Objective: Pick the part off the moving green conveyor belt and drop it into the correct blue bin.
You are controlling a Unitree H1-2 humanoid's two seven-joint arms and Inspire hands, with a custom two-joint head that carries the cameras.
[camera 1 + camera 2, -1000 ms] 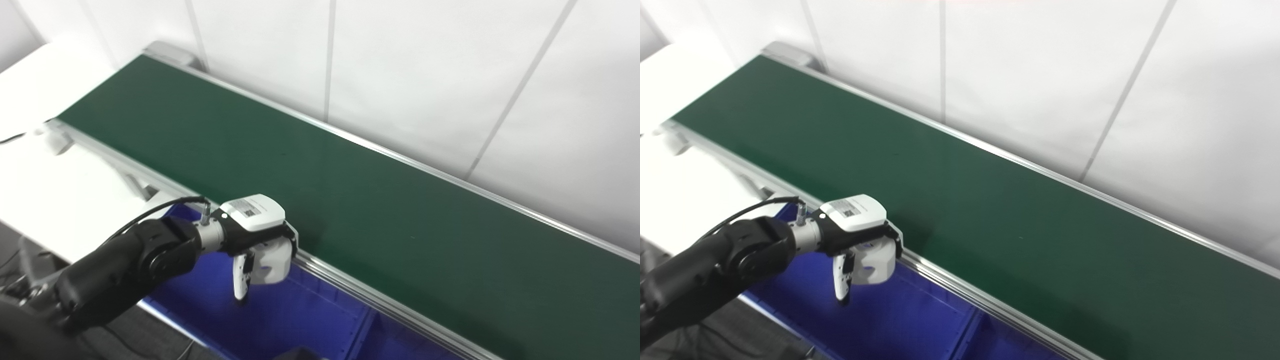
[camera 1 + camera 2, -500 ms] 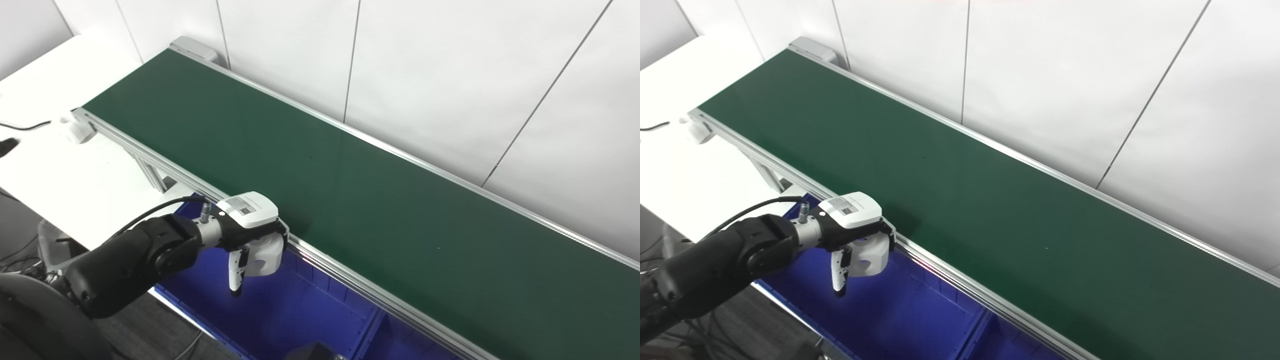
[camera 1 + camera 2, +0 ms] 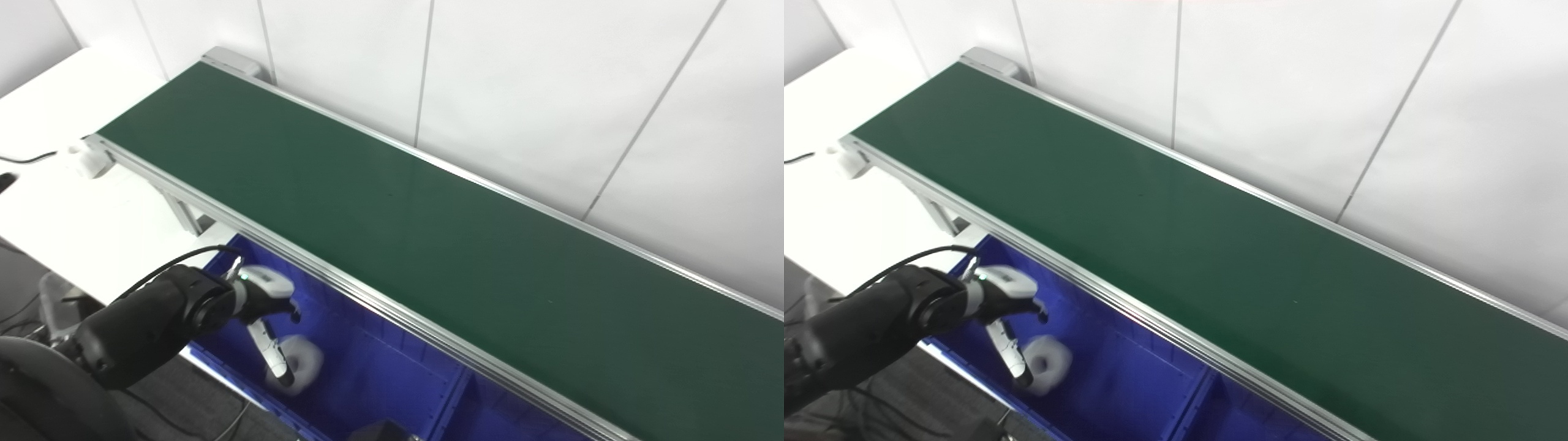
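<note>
Step in hand: release of the part into the bin. The left hand (image 3: pixel 269 318) is down inside the blue bin (image 3: pixel 392 373), below the near rail of the green conveyor belt (image 3: pixel 392 202). The white ring-shaped part (image 3: pixel 300 366) sits low in the bin's left compartment, just beside the tips of the hand's fingers (image 3: pixel 274 361). The fingers point downward and appear spread rather than wrapped round the part; judged from this, the hand has let go or is at the point of letting go, though motion blur prevents certainty on whether any contact remains.

The belt surface carries no other part in either view.

Next move, as a judgement: the hand must lift straight up clear of the bin wall and rail before returning over the belt, taking care not to drag the part with it.

Limits of observation: the part and fingers are blurred. The bin's lower edge and right compartment are cut off by the frame. Whether this compartment is the correct one cannot be established. The right hand is not in view. A dark object at the bottom edge cannot be identified
</note>
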